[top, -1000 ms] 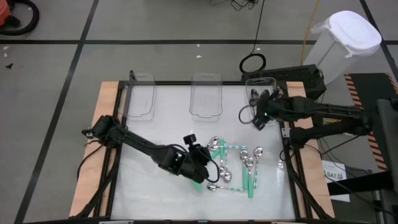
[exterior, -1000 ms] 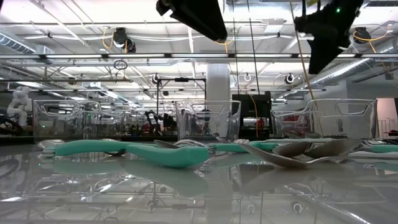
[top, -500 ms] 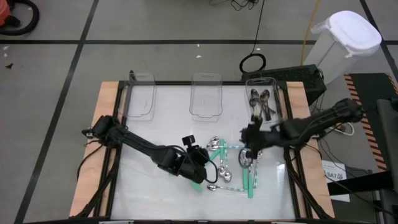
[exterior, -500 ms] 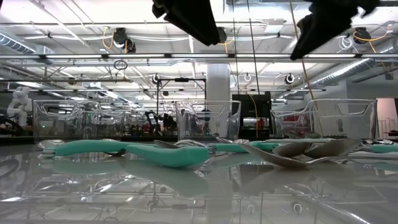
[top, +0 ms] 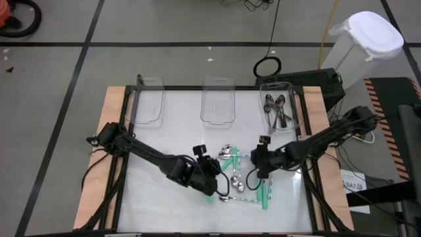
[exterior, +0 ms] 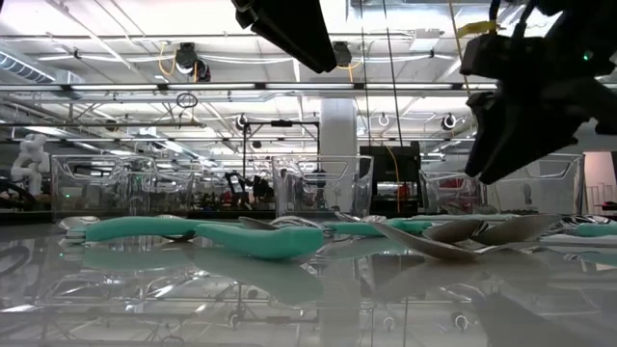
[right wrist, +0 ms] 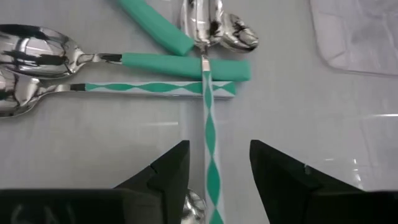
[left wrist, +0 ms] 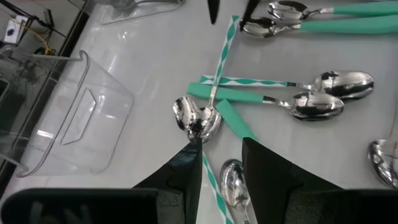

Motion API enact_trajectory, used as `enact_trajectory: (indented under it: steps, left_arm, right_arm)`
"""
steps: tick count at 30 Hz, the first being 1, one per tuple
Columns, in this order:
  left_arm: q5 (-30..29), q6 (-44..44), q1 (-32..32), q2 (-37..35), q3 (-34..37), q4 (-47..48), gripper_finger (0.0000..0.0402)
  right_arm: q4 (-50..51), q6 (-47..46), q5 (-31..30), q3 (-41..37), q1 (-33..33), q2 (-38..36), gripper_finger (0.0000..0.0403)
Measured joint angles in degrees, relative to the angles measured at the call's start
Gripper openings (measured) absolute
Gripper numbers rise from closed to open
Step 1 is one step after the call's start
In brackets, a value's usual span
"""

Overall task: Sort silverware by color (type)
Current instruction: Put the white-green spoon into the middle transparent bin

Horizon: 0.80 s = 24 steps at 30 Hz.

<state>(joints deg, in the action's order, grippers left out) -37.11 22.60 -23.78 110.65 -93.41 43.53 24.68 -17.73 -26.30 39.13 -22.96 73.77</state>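
Both dark fingers of the right gripper (right wrist: 212,180) stand apart with nothing between their pads, and a spoon with a teal-and-white patterned handle (right wrist: 209,124) runs lengthwise straight through the gap, its shiny bowl (right wrist: 202,22) lying well ahead of the tips. Across that handle, just ahead of the fingers, lies a second patterned-handle spoon (right wrist: 155,89) and beside it a spoon with a plain teal handle (right wrist: 186,65); both have their silver bowls off to one side of the fingers. In the high view this gripper (top: 258,164) hangs low over the spoon pile (top: 247,178) in the middle of the table (top: 164,138).

Left gripper (left wrist: 221,171) fingers are likewise spread and empty. Between their tips shows a silver spoon bowl (left wrist: 231,180), and just ahead of one fingertip sits another bowl (left wrist: 198,118) whose patterned handle leads away from the fingers. Farther ahead lie two spoons with teal handles (left wrist: 261,99), their bowls turned to the side. In the high view this gripper (top: 214,181) is at the left side of the same pile, close to the other gripper but apart from it.

Well beyond both sets of fingers, several all-metal spoons (top: 277,110) rest in the right clear bin (top: 293,105); the middle bin (top: 218,102) and left bin (top: 150,102) stand in the same row.
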Motion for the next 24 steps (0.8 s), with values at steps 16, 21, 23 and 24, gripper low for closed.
enact_trajectory:
  steps: [16, 21, 23, 24]
  left_arm:
    - [0.0, -0.4, 0.1, 0.0, 0.0, -0.8, 0.0115]
    - [0.0, -0.4, 0.1, 0.0, 0.0, -0.9, 0.0115]
    - [0.0, -0.4, 0.1, 0.0, 0.0, -0.9, 0.0115]
    - [0.0, -0.4, 0.1, 0.0, 0.0, -1.0, 0.0115]
  right_arm:
    - [-7.1, 3.1, 2.6, -0.6, 5.1, 11.6, 0.0162]
    - [-7.1, 1.8, 5.0, -0.5, 6.8, 12.3, 0.0148]
    - [-7.1, 1.5, 6.0, -0.5, 7.2, 12.3, 0.0128]
    - [-7.1, 1.5, 6.6, -0.5, 7.4, 12.3, 0.0115]
